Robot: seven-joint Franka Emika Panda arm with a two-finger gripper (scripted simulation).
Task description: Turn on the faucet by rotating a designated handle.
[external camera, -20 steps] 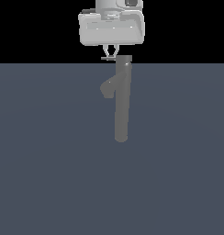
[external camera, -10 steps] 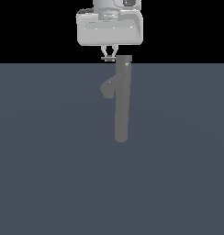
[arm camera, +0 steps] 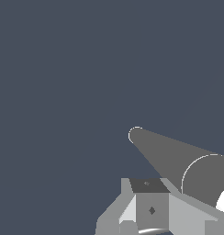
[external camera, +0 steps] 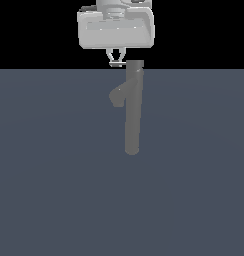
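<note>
The faucet [external camera: 132, 112] is a tall grey column with a stubby angled spout [external camera: 117, 96] on the side toward the exterior view's left. The handle [external camera: 118, 64] is a thin light-grey rod that projects from the capped end [external camera: 135, 64] toward the exterior view's left. My gripper [external camera: 117, 60] hangs from the white hand [external camera: 116, 27] directly over the rod. Its fingers are drawn together and their tips rest at the rod. In the wrist view the column [arm camera: 166, 153] tapers away beside the fingers [arm camera: 150, 209]. The rod is not clear there.
A flat dark blue-grey floor [external camera: 54, 175] spreads around the faucet in the exterior view and fills the wrist view [arm camera: 63, 92]. A black background lies behind the hand.
The hand has edged slightly toward the exterior view's left. The column and spout have not visibly moved.
</note>
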